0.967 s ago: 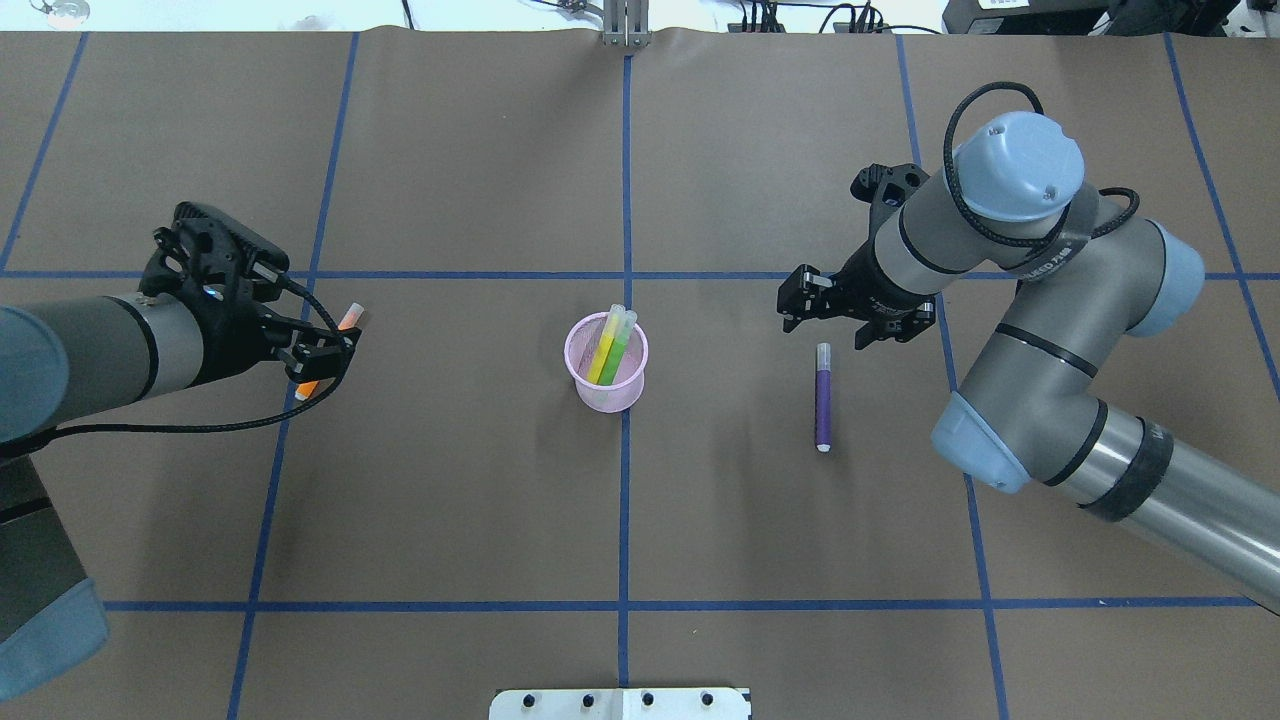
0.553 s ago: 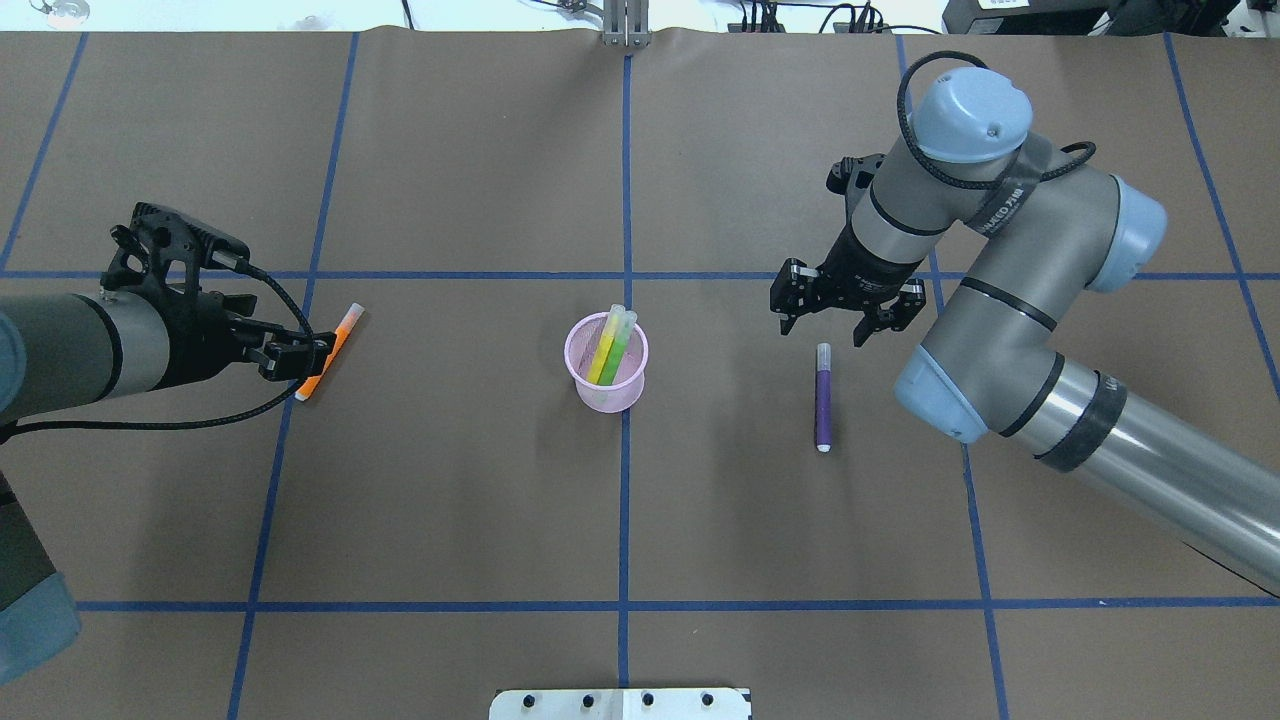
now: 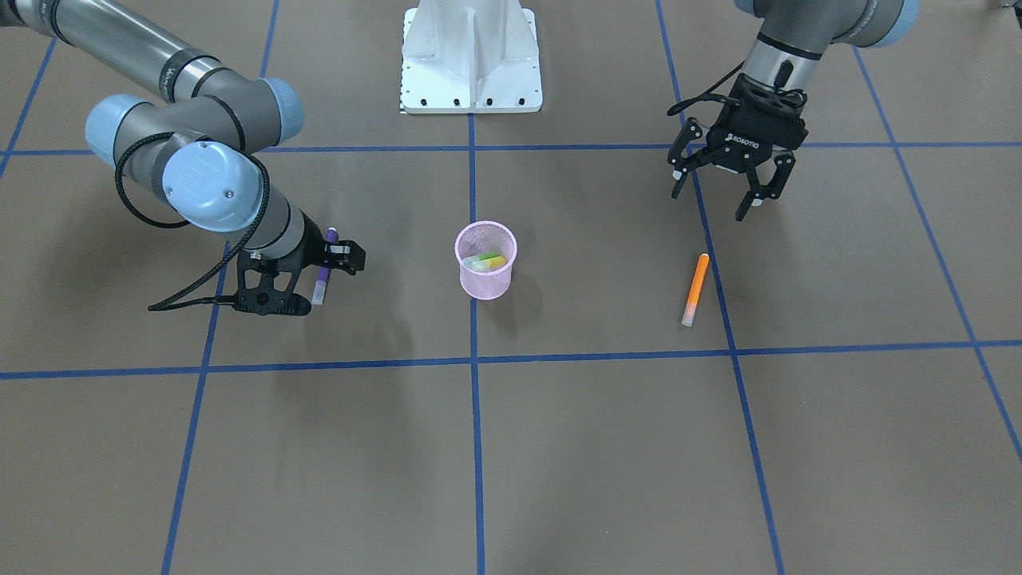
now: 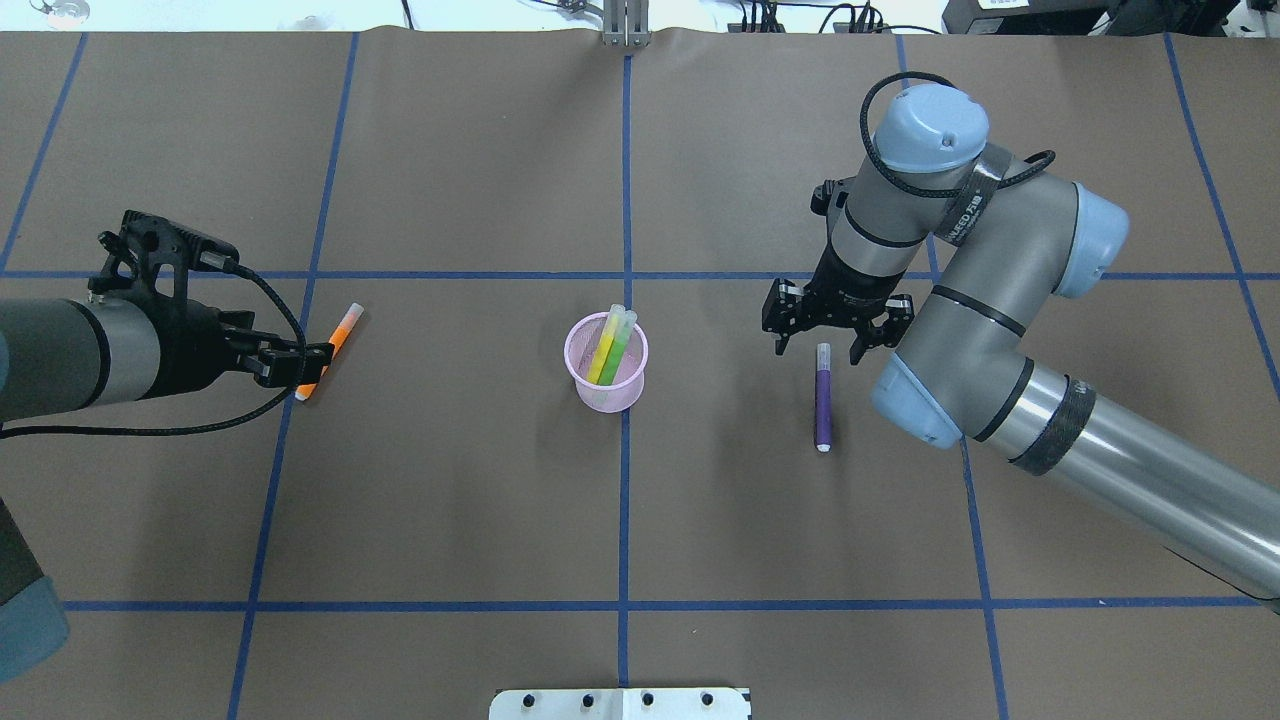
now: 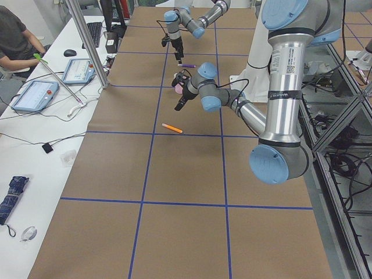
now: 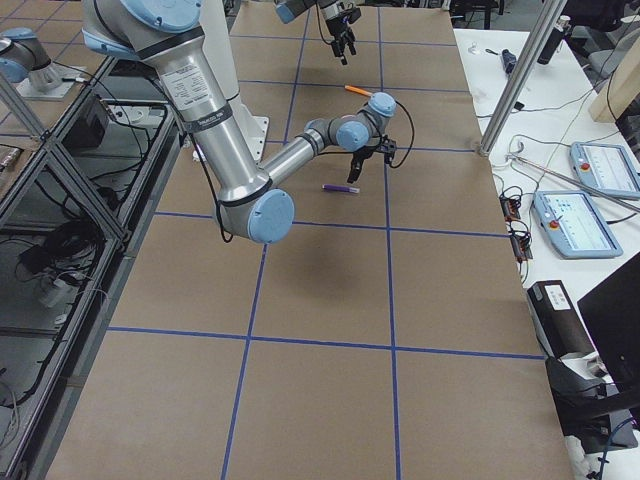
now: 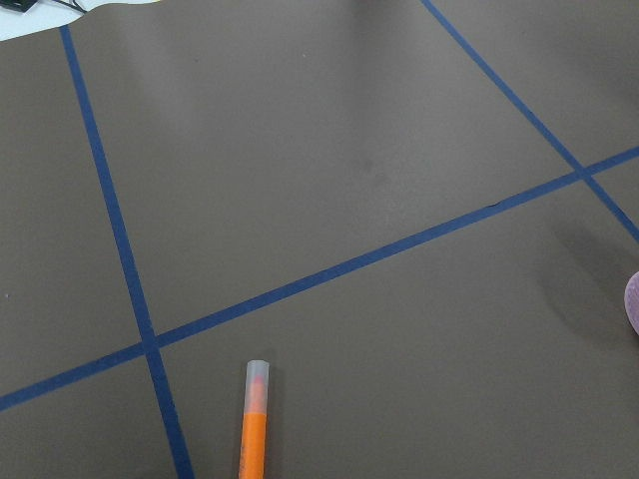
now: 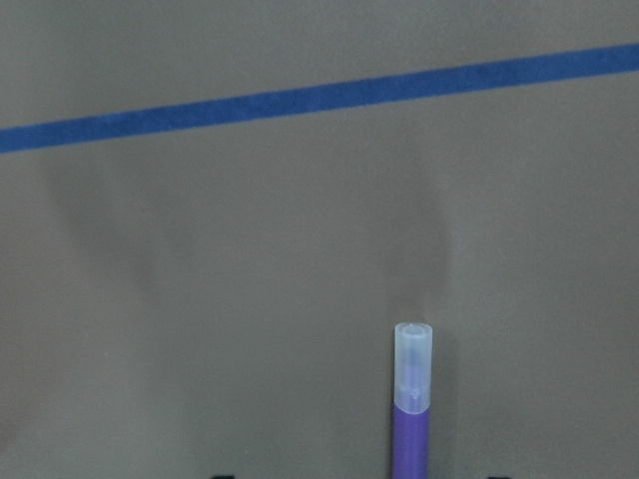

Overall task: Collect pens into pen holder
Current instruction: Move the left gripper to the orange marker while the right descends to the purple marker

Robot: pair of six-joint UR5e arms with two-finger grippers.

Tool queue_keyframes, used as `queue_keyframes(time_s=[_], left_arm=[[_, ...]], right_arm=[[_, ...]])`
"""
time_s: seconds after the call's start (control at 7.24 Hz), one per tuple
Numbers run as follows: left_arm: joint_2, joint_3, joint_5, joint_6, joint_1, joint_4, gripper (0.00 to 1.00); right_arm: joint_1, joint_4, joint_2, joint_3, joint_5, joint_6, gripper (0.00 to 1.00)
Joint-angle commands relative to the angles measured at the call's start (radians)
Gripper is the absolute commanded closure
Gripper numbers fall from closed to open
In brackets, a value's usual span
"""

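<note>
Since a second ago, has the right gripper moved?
Yes. The right gripper has come toward the purple pen; its open jaws now flank the cap end.

I have the pen holder (image 4: 612, 398) central on the counter (image 4: 450, 480), two pens (image 4: 608, 350) in it. Left-hand pen (image 4: 342, 328) lies left of it near the left claw (image 3: 709, 204), right-hand pen (image 4: 822, 400) right, under the right claw (image 4: 818, 352).

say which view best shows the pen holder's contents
Overhead exterior: looks into the pen holder, yellow pen and green pen clear. Front-facing shows them smaller; side views barely show it; wrist views at most an edge.
</note>
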Motion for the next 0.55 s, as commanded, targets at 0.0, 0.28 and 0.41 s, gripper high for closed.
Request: queue_keyframes(time_s=[0.0,0.28,0.41], left_arm=[[-0.002,0.02,-0.018,-0.028,0.001,-0.005,0.01],[-0.005,0.021,-0.016,-0.049,0.004,-0.005,0.01],[-0.008,0.026,-0.016,-0.052,0.004,-0.006,0.01]], right_arm=[[-0.01,0.002,0.0,-0.033,-0.001,0.003,0.1],[-0.01,0.009,0.002,-0.062,-0.003,0.005,0.1],[-0.008,0.044,-0.006,-0.074,-0.003,0.006,0.11]])
